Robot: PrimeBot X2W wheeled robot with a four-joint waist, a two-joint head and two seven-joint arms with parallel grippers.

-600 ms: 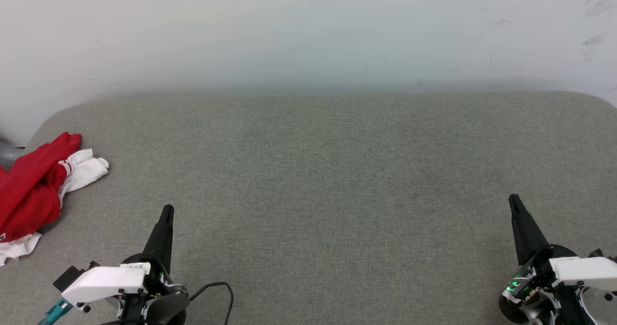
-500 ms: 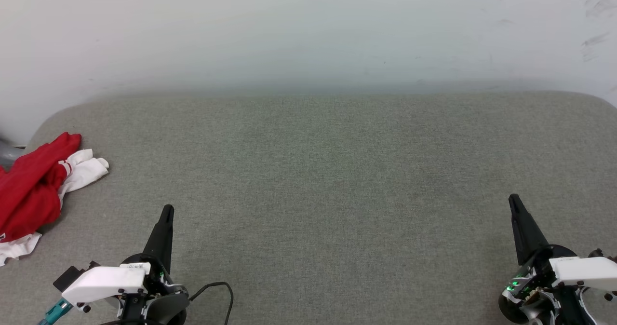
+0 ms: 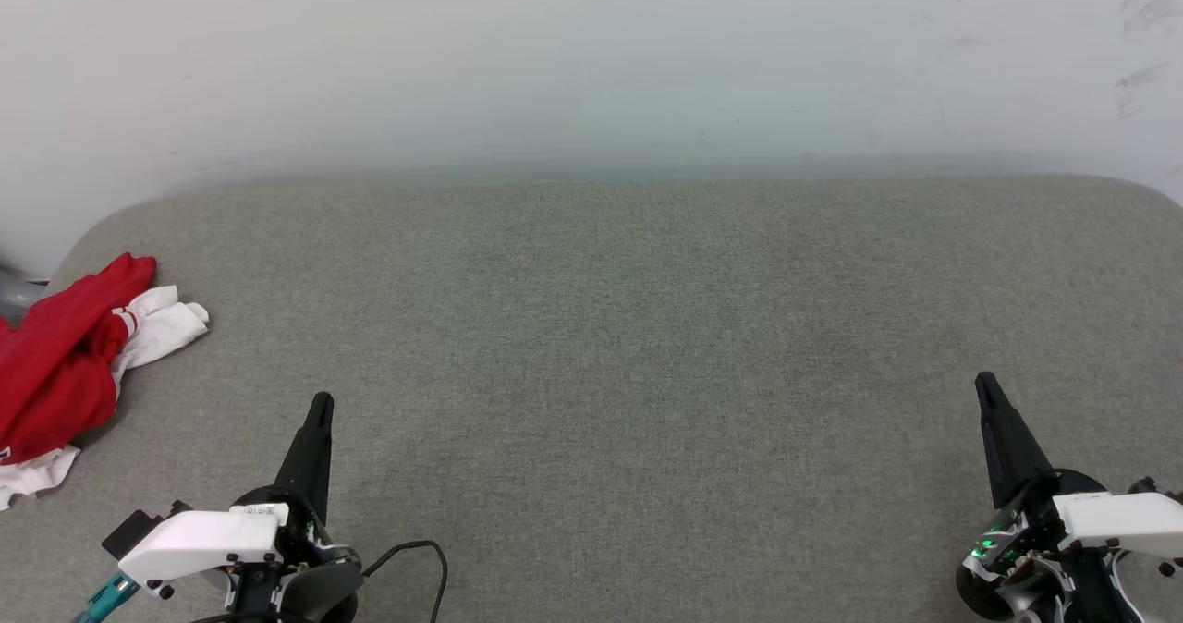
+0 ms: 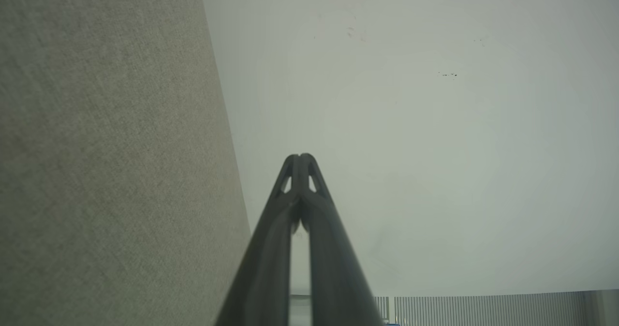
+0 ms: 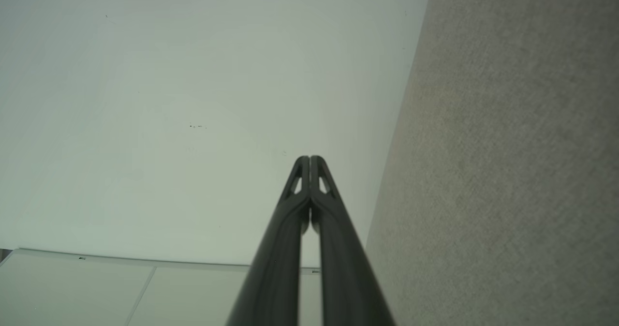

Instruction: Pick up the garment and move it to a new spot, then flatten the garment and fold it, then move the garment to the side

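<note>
The garment point(image 3: 60, 364), red with white sleeves, lies crumpled at the far left edge of the grey fabric surface point(image 3: 628, 346), partly cut off by the head view's left border. My left gripper point(image 3: 320, 403) hovers at the lower left, to the right of the garment and apart from it, its fingers shut with nothing between them. My right gripper point(image 3: 985, 383) hovers at the lower right, also shut and empty. In the wrist views the left gripper point(image 4: 300, 157) and the right gripper point(image 5: 309, 159) each have their tips pressed together.
A pale wall point(image 3: 591, 59) rises behind the grey surface. A black cable point(image 3: 416, 554) loops beside my left wrist. A grey object point(image 3: 14, 295) pokes in behind the garment at the left edge.
</note>
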